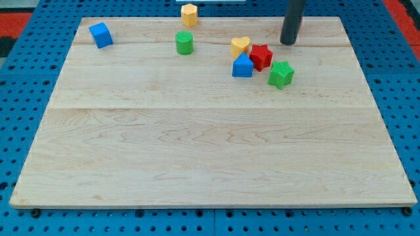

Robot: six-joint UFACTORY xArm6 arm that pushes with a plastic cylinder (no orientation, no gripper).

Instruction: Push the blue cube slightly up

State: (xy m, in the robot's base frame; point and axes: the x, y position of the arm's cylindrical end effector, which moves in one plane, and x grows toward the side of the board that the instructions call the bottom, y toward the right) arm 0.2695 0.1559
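The blue cube [101, 35] sits near the top left corner of the wooden board [210, 151]. My tip [288, 42] is far to its right, near the board's top edge, just above and to the right of the red block [262, 57]. The tip touches no block.
A green cylinder [184, 43] and a yellow hexagonal block [189, 14] lie at the top middle. A yellow heart [240, 46], a blue house-shaped block [242, 66], the red block and a green block [281, 74] cluster right of centre.
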